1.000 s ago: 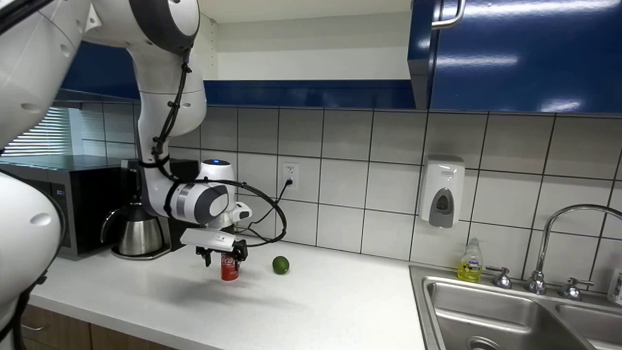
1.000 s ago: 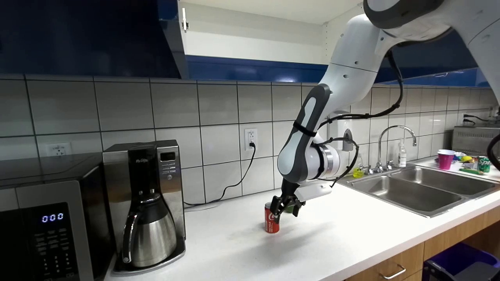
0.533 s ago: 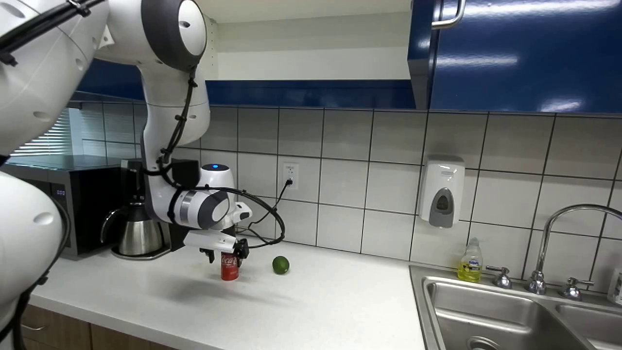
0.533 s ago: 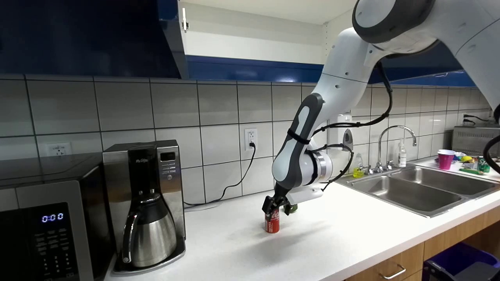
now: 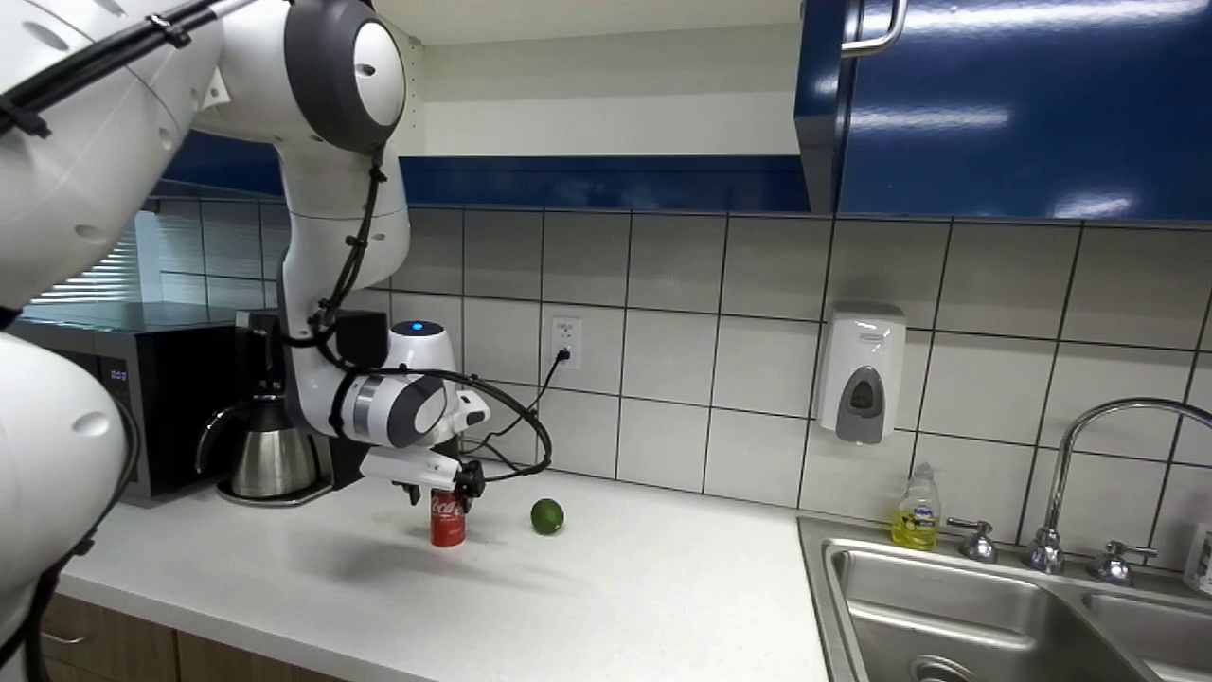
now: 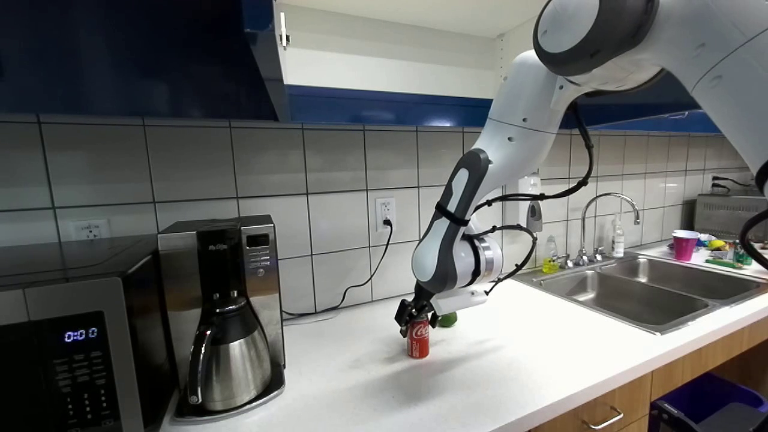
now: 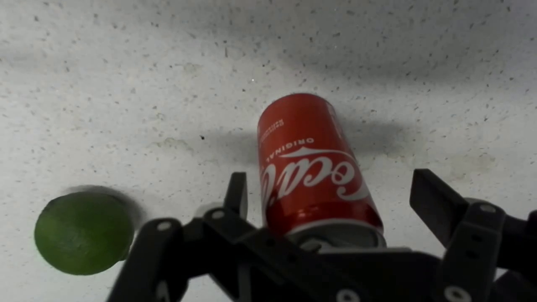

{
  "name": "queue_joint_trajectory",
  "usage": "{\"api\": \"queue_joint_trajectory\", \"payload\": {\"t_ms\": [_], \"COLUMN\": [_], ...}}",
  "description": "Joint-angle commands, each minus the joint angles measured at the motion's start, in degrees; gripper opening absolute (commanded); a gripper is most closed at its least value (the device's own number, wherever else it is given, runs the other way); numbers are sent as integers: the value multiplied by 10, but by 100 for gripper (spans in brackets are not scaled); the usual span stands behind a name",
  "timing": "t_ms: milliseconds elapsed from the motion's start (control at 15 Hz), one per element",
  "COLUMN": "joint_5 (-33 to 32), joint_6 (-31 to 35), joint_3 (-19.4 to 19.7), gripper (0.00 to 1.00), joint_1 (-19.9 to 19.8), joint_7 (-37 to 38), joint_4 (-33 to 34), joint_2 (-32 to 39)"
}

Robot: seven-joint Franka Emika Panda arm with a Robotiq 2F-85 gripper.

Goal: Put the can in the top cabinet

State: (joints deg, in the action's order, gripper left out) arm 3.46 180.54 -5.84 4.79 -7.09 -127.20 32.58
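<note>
The red can (image 5: 447,523) stands upright on the white counter; it also shows in an exterior view (image 6: 419,343). In the wrist view the can (image 7: 310,167) lies between the open fingers, with its pale top nearest the palm. My gripper (image 7: 334,193) is open around the can's upper part. A gap shows on each side, narrower at the left finger (image 7: 237,191) than at the right finger (image 7: 434,205). The gripper points down at the can in both exterior views. The top cabinet (image 5: 606,123) hangs above, open, its white interior in view (image 6: 390,66). No shelf board shows inside.
A green ball (image 5: 547,516) lies beside the can. A coffee maker (image 6: 234,318) and microwave (image 6: 72,336) stand at one end of the counter, a sink (image 5: 947,587) at the other. A blue cabinet with a silver handle (image 5: 1023,114) adjoins the open one.
The gripper has shifted over the can, toward the coffee maker side in an exterior view, so its fingers now straddle the can. The arm's upper links have lowered. The can and ball have not moved.
</note>
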Motion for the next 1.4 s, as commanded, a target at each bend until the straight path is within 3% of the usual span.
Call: {"api": "queue_joint_trajectory", "payload": {"t_ms": [0,133,200,333,600,867,1333], "joint_5": [-16,-17,-17,-17,-17,-13,-7], "joint_6": [12,13,13,14,14,11,-97], "joint_3": [11,14,16,18,22,28,58], "gripper": [100,99,82,71,39,38,38], "joint_1": [9,12,13,15,19,22,26], "joint_7": [26,26,27,28,29,39,85], "joint_4": [13,16,17,20,21,18,-18], "joint_2": [7,8,9,11,12,4,-80]}}
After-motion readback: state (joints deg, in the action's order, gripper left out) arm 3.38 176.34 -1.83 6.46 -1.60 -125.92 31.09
